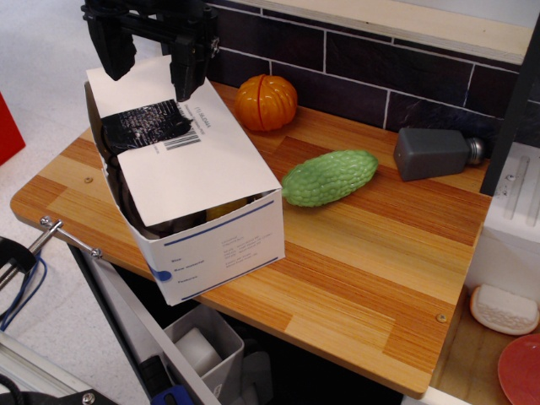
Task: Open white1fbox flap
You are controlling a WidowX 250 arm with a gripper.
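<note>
The white1fbox (pixel 224 251) is a long white carton with a blue stripe, blue dot and small print on its near side. It lies on the left part of the wooden table. Its flap (pixel 181 160), a white panel with a shiny black tape patch (pixel 143 126) and a barcode, rests tilted over the top, leaving a dark gap at the near end. My black gripper (pixel 152 72) hangs open above the flap's far end, its two fingers straddling the far edge. It holds nothing.
An orange pumpkin (pixel 266 102) sits behind the box. A green bumpy gourd (pixel 329 177) lies to its right. A grey shaker (pixel 437 153) lies on its side by the dark tiled wall. A white appliance (pixel 510 228) stands at the right edge.
</note>
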